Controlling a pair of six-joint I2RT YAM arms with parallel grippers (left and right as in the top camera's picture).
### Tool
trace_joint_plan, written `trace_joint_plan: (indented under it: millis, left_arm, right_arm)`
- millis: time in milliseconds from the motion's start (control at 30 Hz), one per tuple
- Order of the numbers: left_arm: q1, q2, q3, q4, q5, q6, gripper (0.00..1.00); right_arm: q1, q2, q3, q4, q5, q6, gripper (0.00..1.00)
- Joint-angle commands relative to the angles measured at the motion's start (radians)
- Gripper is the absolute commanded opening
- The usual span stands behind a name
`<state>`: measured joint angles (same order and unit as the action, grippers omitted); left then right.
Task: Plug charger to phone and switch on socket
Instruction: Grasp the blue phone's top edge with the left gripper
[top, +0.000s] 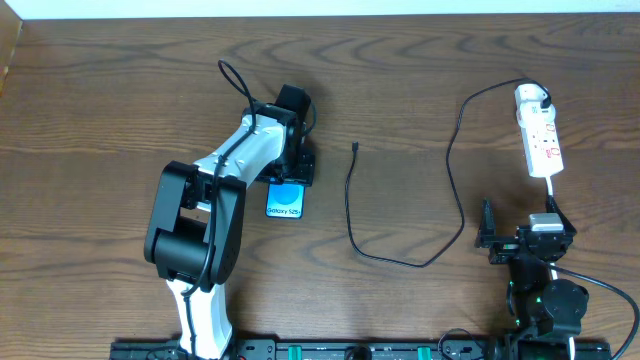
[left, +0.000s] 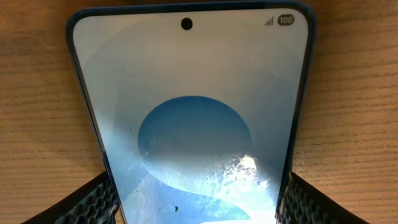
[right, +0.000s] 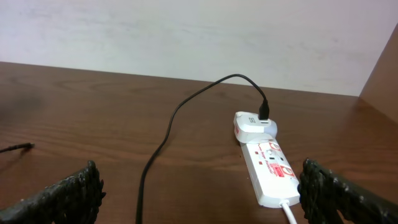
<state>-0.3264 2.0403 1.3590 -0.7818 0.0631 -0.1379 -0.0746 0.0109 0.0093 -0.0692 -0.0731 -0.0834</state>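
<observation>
The phone lies flat on the table, blue screen up. In the left wrist view the phone fills the frame. My left gripper reaches down over its far end, and the black pads press against both long edges, so my left gripper is shut on it. The charger is a thin black cable with its free tip right of the phone, apart from it. The charger runs to a white adapter on the socket. My right gripper is open near the socket.
The socket's white cord runs toward my right gripper at the front right. The cable loops across the middle of the brown wooden table. A pale wall stands behind the table.
</observation>
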Motion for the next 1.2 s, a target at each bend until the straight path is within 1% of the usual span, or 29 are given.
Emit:
trace_joint_plan:
  millis: [0,400,667,800,900,1167]
  left_arm:
    - [0.002,0.075,-0.034,0.013,-0.031,-0.012,0.68]
    - [0.003,0.075,-0.034,0.025,-0.031,-0.04,0.68]
    - [0.004,0.075,-0.033,0.069,-0.056,-0.043,0.68]
    - [0.007,0.074,-0.029,0.065,-0.054,-0.086,0.68]
    - [0.007,0.073,-0.011,0.035,-0.052,-0.086,0.68]
    - [0.007,0.034,0.084,-0.112,-0.049,-0.086,0.68]
  right_arm:
    - [-0.004,-0.005,-0.004,-0.002,0.004,0.011,0.99]
    - [-0.004,-0.005,-0.004,-0.002,0.004,0.011,0.99]
    - [-0.004,-0.005,-0.004,-0.002,0.004,0.011,0.99]
    - [-0.004,-0.005,-0.004,-0.002,0.004,0.011,0.99]
    - [-0.004,-0.005,-0.004,-0.002,0.004,0.011,0.99]
    - [-0.004,-0.005,-0.004,-0.002,0.004,0.011,0.99]
